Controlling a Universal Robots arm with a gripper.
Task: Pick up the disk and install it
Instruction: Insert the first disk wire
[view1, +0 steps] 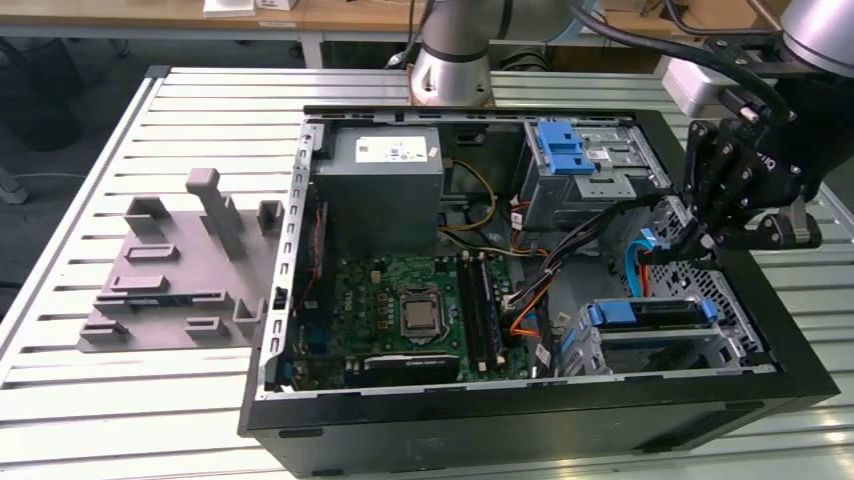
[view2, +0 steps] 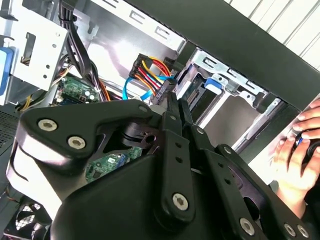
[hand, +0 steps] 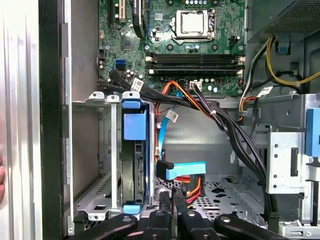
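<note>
Even, bright room light throughout; glare whitens the case wall (view2: 125, 47) in the second wrist view, where the hand (view2: 295, 155) blurs.

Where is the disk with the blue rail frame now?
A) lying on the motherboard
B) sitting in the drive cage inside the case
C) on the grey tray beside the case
B: the disk stands in the metal drive cage, its blue rail at the opening.

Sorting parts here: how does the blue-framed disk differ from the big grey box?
The disk is slim and stands on edge in its cage; the grey box is far bulkier. The disk wears blue plastic; the grey box bears a white sticker. Both sit inside the case.
</note>
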